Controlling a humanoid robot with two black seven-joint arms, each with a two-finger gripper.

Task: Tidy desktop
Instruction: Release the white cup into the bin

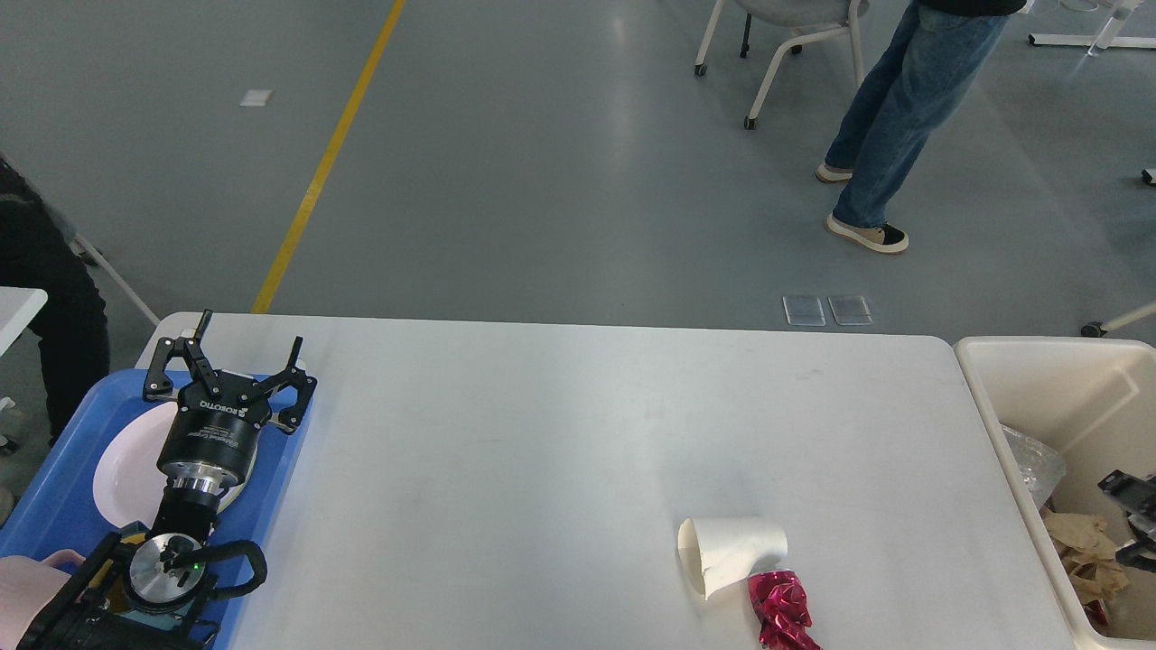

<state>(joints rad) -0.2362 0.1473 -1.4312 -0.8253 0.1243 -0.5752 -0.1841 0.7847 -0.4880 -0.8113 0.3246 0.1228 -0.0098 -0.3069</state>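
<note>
While the left gripper (233, 357) hangs over the blue tray (54, 501) with its fingers spread apart and nothing between them, a white plate (122, 474) lies in that tray beneath the arm. To the right spreads the desktop (506, 469), white and mostly bare. Near its front right, a crushed paper cup (730, 552) lies on its side, touching a crumpled red foil wrapper (781, 609). Further right, the beige bin (1039, 370) stands against the table's end, holding brown paper and clear plastic. The right gripper (1133, 519) shows only as a dark part at the frame's edge inside the bin; whether its fingers are apart cannot be told. Beyond lies grey floor with a yellow line (325, 162), a chair, and a standing person's legs (890, 126).
</note>
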